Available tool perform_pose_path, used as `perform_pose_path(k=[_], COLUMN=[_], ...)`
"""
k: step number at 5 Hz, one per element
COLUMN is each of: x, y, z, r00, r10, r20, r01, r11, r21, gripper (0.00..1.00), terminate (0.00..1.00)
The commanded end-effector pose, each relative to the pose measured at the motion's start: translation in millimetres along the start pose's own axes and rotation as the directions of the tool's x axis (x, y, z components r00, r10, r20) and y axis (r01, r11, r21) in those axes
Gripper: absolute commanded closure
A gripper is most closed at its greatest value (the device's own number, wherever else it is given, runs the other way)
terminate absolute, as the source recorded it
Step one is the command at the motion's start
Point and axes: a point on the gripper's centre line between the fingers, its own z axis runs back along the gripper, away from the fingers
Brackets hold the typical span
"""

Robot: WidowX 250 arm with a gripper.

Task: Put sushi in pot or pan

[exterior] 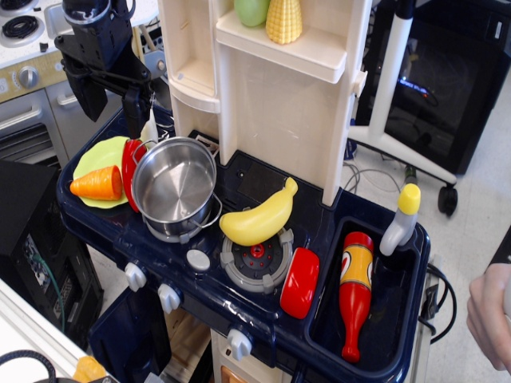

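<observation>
A: Sushi [300, 282] is lying flat at the front right of the stove top, touching the right edge of the grey burner [257, 259], just beside the sink basin [397, 319]. Untouched.

B: Pot [175, 185]?

A: Upright on the left burner, empty as far as I can see. Banana [259, 217] lies between it and the sushi, partly over the grey burner. Thin red curved piece [129, 174] sits against the pot's left rim, on the green plate [96, 159] with the carrot [97, 183].

B: Gripper [137, 108]?

A: Up at the back left, above the plate and pot, well apart from the sushi. Holding nothing. Fingers are dark against dark; can't tell if they're spread or closed.

B: So which step are we in?

A: I'd say the reach hasn't started; grasp and transfer are all still to do. Next move needs a long traverse right and forward, clearing the banana, then descent over the sushi's short axis. It's glossy and domed, so slip is probably the main risk. Don't confuse it with the red-and-yellow bottle [355, 291] in the sink.
</observation>
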Motion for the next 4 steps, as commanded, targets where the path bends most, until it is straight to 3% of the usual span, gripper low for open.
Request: perform_pose_path(k=[1, 2, 3, 4], x=[0, -6, -9, -20], y=[0, -30, -65, -102], z=[0, 21, 45, 54], r00=[1.0, 0.998, 0.998, 0.993], r10=[0.0, -0.053, -0.004, 0.09], r20=[0.0, -0.045, -0.068, -0.079], r01=[0.0, 0.052, 0.001, -0.093], r11=[1.0, 0.998, 0.999, 0.995], r21=[0.0, -0.02, -0.035, -0.038], gripper=[0.0, 0.0, 0.0, 0.0], terminate=[0.0, 0.0, 0.0, 0.0])
